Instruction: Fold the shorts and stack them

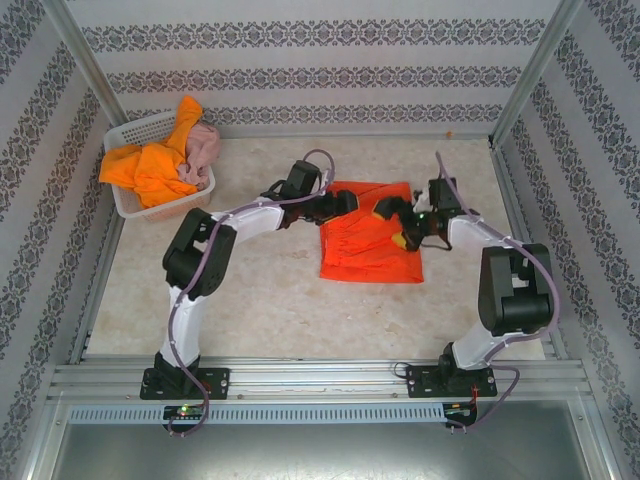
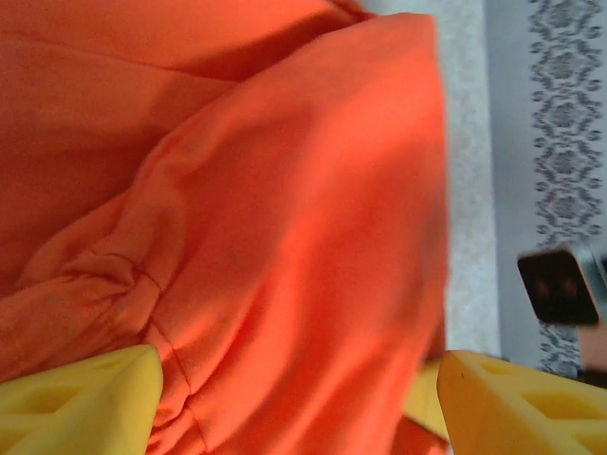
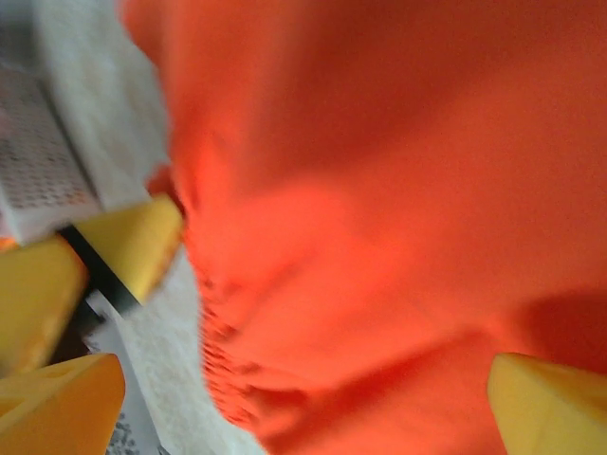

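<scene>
Red-orange soft cloth shorts [image 1: 368, 240]: matt, finely puckered along the gathered waistband (stitching is blurred in the right wrist view).
Bright orange cloth shorts [image 1: 150, 172] and dusty pink cloth shorts [image 1: 204, 150]: matt, crumpled.
White plastic mesh basket [image 1: 150, 210]: faint sheen.
Pale speckled tabletop [image 1: 250, 300]: matt, grainy.
Silver metal frame rails [image 1: 320, 378]: dull shine.
Left gripper [image 2: 299, 365] fingers [image 2: 85, 403]: yellow plastic, smooth.

Left arm [image 1: 250, 213], right arm [image 1: 510, 290] bent inward, facing; left jaws, right jaws spread wide.
</scene>
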`<control>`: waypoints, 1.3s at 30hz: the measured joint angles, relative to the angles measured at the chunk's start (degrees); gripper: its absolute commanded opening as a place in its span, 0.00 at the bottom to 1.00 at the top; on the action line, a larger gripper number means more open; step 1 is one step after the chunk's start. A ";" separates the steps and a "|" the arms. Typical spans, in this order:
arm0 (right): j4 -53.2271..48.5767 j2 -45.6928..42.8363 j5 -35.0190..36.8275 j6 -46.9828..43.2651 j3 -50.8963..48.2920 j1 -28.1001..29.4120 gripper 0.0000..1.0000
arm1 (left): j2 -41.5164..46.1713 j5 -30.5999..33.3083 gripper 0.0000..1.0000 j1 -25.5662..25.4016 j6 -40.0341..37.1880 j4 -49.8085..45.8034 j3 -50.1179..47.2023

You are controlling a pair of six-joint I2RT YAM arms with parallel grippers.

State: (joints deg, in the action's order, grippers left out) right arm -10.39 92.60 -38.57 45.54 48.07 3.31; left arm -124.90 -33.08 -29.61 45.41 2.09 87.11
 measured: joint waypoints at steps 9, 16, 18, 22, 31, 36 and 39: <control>-1.01 -1.31 0.42 -0.94 -3.39 -3.10 0.98 | 8.00 4.04 0.98 3.21 -4.96 -1.68 -4.70; -13.60 -5.84 10.86 -6.54 7.34 2.56 0.98 | 27.93 8.68 1.00 9.55 -9.84 -2.47 -14.16; -17.88 -5.46 15.76 -8.90 13.57 6.71 0.98 | 32.85 9.86 1.00 10.45 -10.84 -2.58 -17.25; -25.03 -1.38 25.57 -13.55 27.47 16.02 0.97 | 40.50 11.98 1.00 12.57 -11.89 -3.34 -24.04; -37.64 19.61 39.50 -18.71 47.25 28.11 0.93 | 50.01 16.28 1.00 17.75 -12.28 -5.35 -32.79; -44.13 30.34 44.50 -20.94 56.43 31.41 0.91 | 50.82 16.44 1.00 18.38 -12.24 -5.49 -33.55; -46.62 34.21 45.99 -21.99 59.10 32.48 0.87 | 50.82 16.46 1.00 18.78 -12.20 -5.49 -34.82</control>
State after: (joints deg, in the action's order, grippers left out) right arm -57.01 126.80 7.42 23.55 107.18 35.79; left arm -74.08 -16.62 -10.83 33.21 -3.40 52.29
